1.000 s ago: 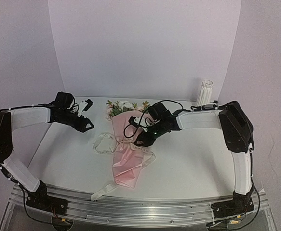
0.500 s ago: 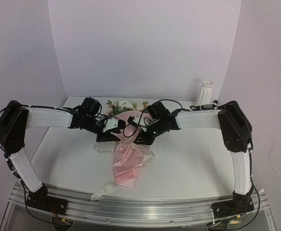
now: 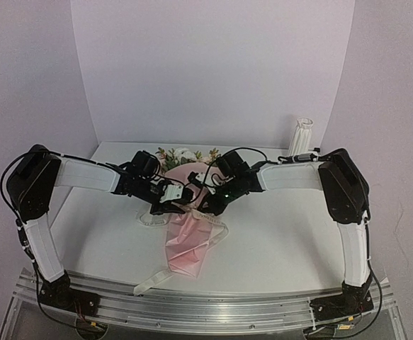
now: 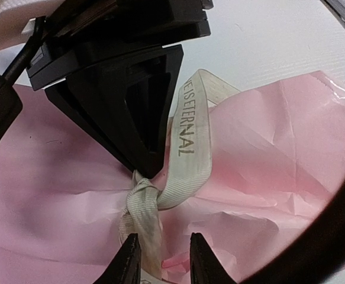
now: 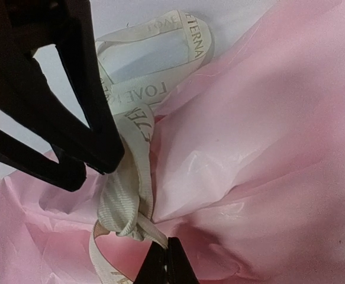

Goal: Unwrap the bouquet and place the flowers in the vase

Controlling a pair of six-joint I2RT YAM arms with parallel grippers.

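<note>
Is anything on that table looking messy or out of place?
Only mildly. The cone-shaped bouquet in pale pink wrapping paper lies flat and crumpled, and a loose tail of cream ribbon trails to the near edge of the table. The ribbed white vase stands at the back right. Nothing looks spilled or broken.

Bouquet lies on the table; vase behind it (far right).

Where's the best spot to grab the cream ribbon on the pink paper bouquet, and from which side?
Pinch the cream ribbon's loose tail just beside its knot, from the left arm's side: that narrow strand runs straight out of the knot, so pulling likely loosens it.
</note>
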